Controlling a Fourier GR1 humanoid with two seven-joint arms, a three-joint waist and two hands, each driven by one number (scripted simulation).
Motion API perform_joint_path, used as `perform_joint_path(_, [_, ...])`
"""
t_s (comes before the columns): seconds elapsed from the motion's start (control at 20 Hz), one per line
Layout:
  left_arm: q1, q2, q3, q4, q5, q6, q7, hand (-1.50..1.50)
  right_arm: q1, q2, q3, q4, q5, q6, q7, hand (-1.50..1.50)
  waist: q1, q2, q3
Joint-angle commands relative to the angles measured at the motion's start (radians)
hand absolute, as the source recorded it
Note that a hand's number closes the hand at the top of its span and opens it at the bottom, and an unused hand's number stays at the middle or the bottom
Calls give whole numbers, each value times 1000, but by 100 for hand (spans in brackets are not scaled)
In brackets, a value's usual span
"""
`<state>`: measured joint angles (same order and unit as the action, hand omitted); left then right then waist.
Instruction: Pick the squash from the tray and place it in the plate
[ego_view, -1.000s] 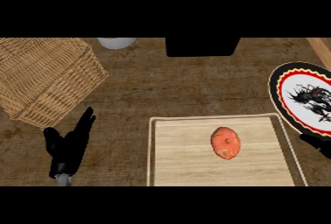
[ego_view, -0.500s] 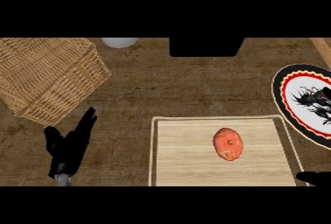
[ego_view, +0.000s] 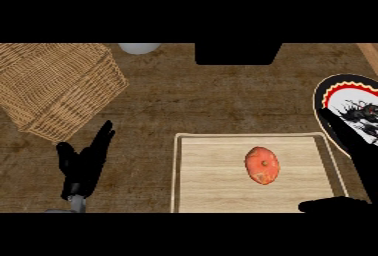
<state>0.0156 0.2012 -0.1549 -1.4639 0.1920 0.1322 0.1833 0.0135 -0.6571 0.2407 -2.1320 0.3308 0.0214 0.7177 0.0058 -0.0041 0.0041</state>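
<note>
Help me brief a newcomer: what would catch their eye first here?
Probably the orange squash, lying alone on the pale wooden tray at lower centre. Next the black, red and white patterned plate at the right edge, then the big wicker basket at upper left.

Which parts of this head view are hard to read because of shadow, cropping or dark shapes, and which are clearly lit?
Head view: the squash and tray are evenly lit and easy to read; the plate is cut by the right edge; the right hand is a dark shape at the lower right, its fingers seen only in outline; the left hand stands out clearly against the counter.
</note>
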Motion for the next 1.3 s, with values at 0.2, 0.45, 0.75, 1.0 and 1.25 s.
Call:
perform_joint_path(0.2, [-7,-83,-35,61,-55,35,-7,0,-117,150,97,115,58,90,97,-150,-3,5,-4])
perform_joint_path(0.45, [20,-29,14,-1,-3,-44,35,0,-173,285,188,185,188,69,152,-150,2,5,-4])
perform_joint_path(0.75, [2,-33,38,25,-25,-44,51,0,-58,319,270,141,357,54,172,-150,-7,3,-5])
perform_joint_path(1.0, [35,-44,30,-53,-25,-60,77,0,-100,317,159,272,340,91,87,-150,-2,4,-4])
perform_joint_path(1.25, [6,-88,37,-1,-60,-35,50,0,-83,384,186,256,396,111,104,-150,-5,4,-4])
